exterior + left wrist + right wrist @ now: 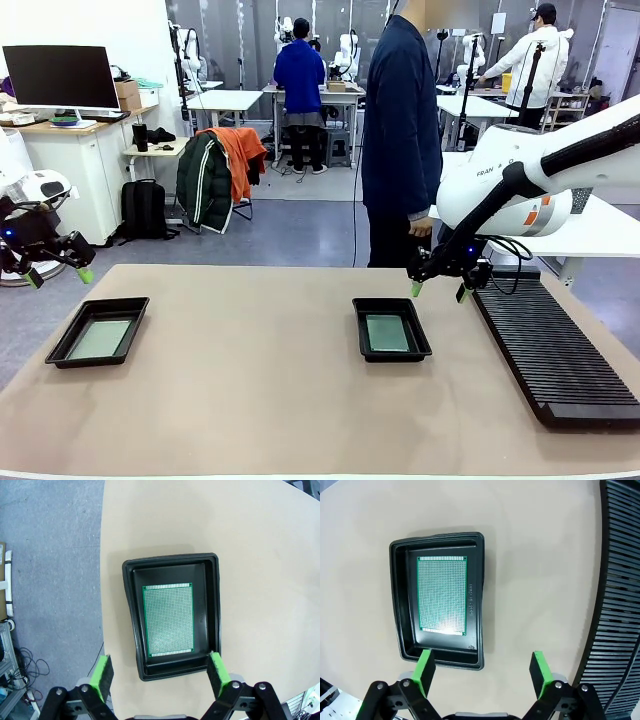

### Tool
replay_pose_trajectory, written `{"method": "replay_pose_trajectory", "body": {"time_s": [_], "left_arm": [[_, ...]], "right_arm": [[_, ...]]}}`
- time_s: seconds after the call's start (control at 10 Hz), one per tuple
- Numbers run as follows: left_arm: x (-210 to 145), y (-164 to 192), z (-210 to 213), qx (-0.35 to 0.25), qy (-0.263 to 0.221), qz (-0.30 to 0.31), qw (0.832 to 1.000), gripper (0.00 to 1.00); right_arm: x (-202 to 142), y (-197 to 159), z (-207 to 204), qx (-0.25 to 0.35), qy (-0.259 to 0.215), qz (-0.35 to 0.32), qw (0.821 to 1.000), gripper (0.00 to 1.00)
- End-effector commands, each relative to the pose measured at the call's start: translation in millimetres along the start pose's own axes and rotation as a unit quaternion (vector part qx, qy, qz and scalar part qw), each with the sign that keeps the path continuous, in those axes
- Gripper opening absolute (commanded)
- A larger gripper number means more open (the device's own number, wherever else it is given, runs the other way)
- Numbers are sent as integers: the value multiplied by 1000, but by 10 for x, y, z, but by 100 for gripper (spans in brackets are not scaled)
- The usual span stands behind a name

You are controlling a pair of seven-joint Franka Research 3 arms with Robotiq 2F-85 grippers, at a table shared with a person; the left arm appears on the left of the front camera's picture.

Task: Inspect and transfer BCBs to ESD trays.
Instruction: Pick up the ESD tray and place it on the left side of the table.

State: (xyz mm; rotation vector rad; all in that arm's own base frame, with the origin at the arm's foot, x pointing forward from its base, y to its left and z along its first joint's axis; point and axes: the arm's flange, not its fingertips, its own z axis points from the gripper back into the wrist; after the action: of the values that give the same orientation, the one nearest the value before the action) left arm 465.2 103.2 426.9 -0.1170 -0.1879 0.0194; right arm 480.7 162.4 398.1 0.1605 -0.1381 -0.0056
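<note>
Green-grey BCBs lie flat, one in each of the two ESD trays: the left board (pixel 100 338) rests on the floor of the left tray (pixel 62 349) near the worktop's (pixel 260 400) left edge, and the right board (pixel 387 332) sits in the right tray (pixel 418 330) right of centre. Each board's long axis runs near to far, parallel with its tray's long sides. Above and just outside the left tray hangs the left gripper (pixel 58 275), jaws spread and holding nothing; its wrist view shows the board (pixel 168 620) ahead of the fingertips. Closer to the right tray, at its far right corner, the right gripper (pixel 440 291) hovers with jaws spread and empty. To its right lies a long black slotted rack (pixel 555 350). Judgement: neither board appears transferred yet.
</note>
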Motion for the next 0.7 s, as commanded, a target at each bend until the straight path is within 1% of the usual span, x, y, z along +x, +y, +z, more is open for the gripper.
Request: {"method": "replay_pose_trajectory", "body": {"time_s": [0.0, 0.1, 0.2, 0.3, 0.4, 0.5, 0.6], "left_arm": [[-2, 7, -12, 0, -2, 3, 1000, 100], [0, 0, 0, 0, 0, 0, 1000, 100], [-30, -290, 46, -2, -4, -12, 1000, 100], [-98, -641, 90, 3, -7, -26, 1000, 100], [-167, -1071, 153, 12, -11, -38, 999, 100], [-235, -1431, 234, -4, -15, -49, 999, 100], [-295, -1798, 307, 16, -12, -43, 999, 100]], "right_arm": [[-7, -9, -13, 0, -2, -2, 1000, 100], [-7, -9, -13, 0, -2, -2, 1000, 100], [0, 0, 0, 0, 0, 0, 1000, 100], [-61, -193, 198, 31, 6, -8, 999, 100], [-111, -474, 437, 67, 14, -22, 997, 100], [-116, -744, 631, 100, 13, -34, 994, 100], [-116, -1005, 787, 130, 26, -42, 990, 100]]}}
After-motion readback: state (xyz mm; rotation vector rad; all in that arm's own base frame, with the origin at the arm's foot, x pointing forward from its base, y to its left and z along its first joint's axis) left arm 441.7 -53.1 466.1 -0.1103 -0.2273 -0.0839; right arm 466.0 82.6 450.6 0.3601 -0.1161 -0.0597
